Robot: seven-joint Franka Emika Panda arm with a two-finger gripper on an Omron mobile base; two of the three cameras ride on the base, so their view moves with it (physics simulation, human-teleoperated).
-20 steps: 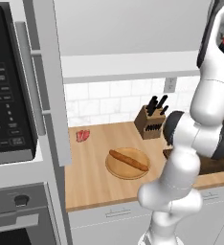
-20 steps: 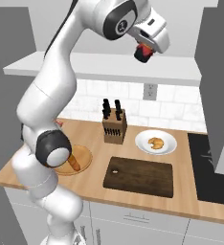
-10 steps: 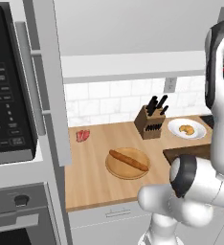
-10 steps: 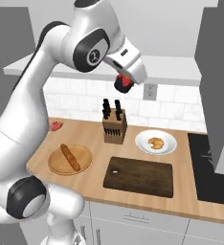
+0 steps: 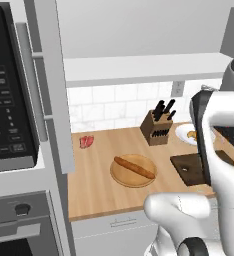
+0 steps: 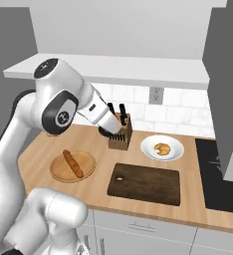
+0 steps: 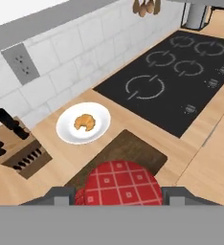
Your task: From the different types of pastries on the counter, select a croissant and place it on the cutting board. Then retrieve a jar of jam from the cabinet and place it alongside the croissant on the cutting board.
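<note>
- I use the counter [image 6: 198,209] as my landmark; it runs light tan under the white tiled wall.
- The black cooktop [image 7: 178,76] is set into the counter at its right end.
- The cutting board [image 6: 145,183] lies flat on the counter near its front edge, dark brown and bare on top.
- The round light-wood board [image 6: 72,167] sits on the counter's left part, with the baguette [image 6: 72,164] lying across it.
- The knife block [image 6: 120,135] stands at the back of the counter, against the tiles.
- The white plate [image 6: 162,148] rests on the counter beside the knife block, behind the cutting board.
- The croissant [image 6: 162,148] sits in the middle of that plate.
- My gripper [image 7: 118,195] hangs above the counter, over the cutting board, its fingers [image 7: 61,195] clasping the jar of jam [image 7: 118,186].
- A small red-pink item [image 5: 86,141] lies at the counter's far left, near the tiles.
</note>
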